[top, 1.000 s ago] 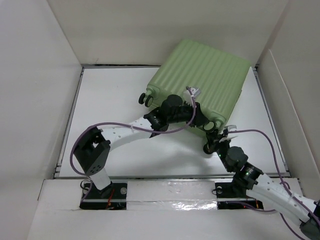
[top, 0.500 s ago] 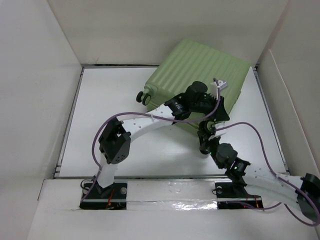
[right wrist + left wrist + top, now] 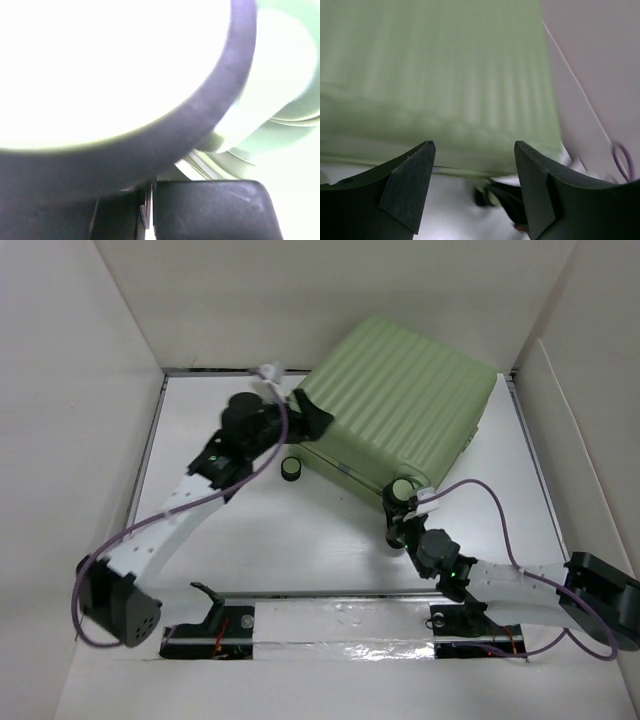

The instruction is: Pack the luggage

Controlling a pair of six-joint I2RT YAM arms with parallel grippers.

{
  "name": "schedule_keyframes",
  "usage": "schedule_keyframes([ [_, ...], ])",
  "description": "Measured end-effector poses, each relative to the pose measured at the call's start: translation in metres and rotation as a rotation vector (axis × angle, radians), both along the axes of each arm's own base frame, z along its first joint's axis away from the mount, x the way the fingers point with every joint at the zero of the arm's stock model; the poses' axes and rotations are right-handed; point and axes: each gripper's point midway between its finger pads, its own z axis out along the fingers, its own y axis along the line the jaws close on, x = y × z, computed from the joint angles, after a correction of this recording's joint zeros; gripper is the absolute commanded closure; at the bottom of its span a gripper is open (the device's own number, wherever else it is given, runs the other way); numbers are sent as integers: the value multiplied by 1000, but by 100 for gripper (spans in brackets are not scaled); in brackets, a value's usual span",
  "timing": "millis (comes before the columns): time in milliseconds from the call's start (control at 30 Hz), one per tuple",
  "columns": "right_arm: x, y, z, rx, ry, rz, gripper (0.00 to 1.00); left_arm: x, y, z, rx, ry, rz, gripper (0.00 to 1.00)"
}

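The luggage, a light-green ribbed suitcase, lies shut at the back right of the white table, one corner pointing toward the arms. Its two near wheels stick out along the near edge. My left gripper is at the suitcase's left corner. In the left wrist view it stands open with nothing between the fingers, facing the green shell. My right gripper is held above the table at the near right wheel. In its own view the black wheel rim looms over the shut gripper.
White walls close the table in on the left, back and right. A slanted white panel stands close to the suitcase's right side. A white front ledge carries both arm bases. Purple cables loop off both arms.
The left arm has swung from the suitcase's near side round to its left corner and its fingers have opened. The suitcase has turned and shifted. The right gripper stays shut by the near wheel.
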Motion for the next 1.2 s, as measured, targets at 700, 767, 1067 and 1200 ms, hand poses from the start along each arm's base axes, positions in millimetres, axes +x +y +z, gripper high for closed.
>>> schedule_keyframes([
  [700, -3, -1, -1, -35, 30, 92, 100, 49, 169, -92, 476, 128, 237, 20],
  [767, -4, 1, -1, -34, 31, 102, 100, 55, 163, -94, 478, 116, 214, 20],
  [1067, -4, 2, -1, -31, 34, 119, 100, 81, 152, -122, 524, 150, 160, 24],
  [1200, -4, 2, 0, -30, 34, 125, 100, 86, 150, -122, 534, 140, 154, 25],
])
